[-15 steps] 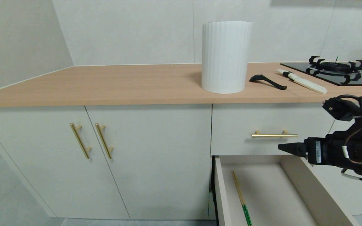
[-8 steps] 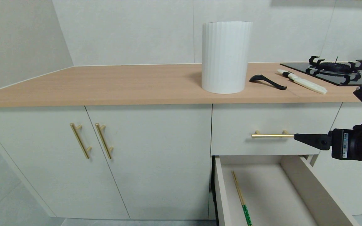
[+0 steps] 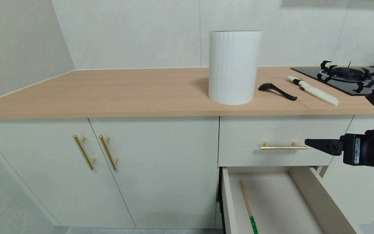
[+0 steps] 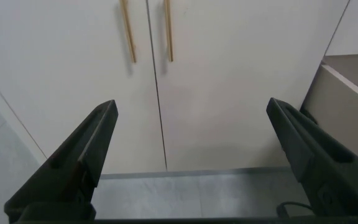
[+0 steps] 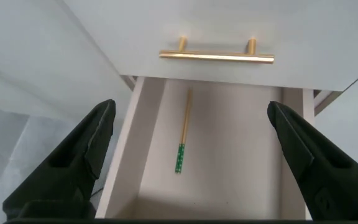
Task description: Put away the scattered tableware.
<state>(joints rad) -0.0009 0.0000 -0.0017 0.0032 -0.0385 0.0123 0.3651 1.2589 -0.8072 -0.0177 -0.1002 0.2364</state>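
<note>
R gripper point(image 3: 307, 142): jaws wide apart, empty; tip near right end of handle point(image 3: 283, 148), above open drawer point(image 3: 227, 195).
L gripper point(image 4: 190, 109): jaws apart, empty, facing cupboard doors point(image 4: 229, 93).
Chopsticks point(image 3: 247, 205): flat in drawer, by left wall.
Counter point(image 3: 109, 87): black spoon point(image 3: 276, 88), prob. a white knife point(image 3: 315, 89), right of canister point(image 3: 233, 68).

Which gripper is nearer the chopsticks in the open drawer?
Right. The right gripper hangs above the drawer holding the chopsticks; the left gripper faces the cabinet doors off to its left.

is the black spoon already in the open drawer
No, the black spoon lies on the countertop beside the white ribbed canister; the drawer holds chopsticks.
</note>
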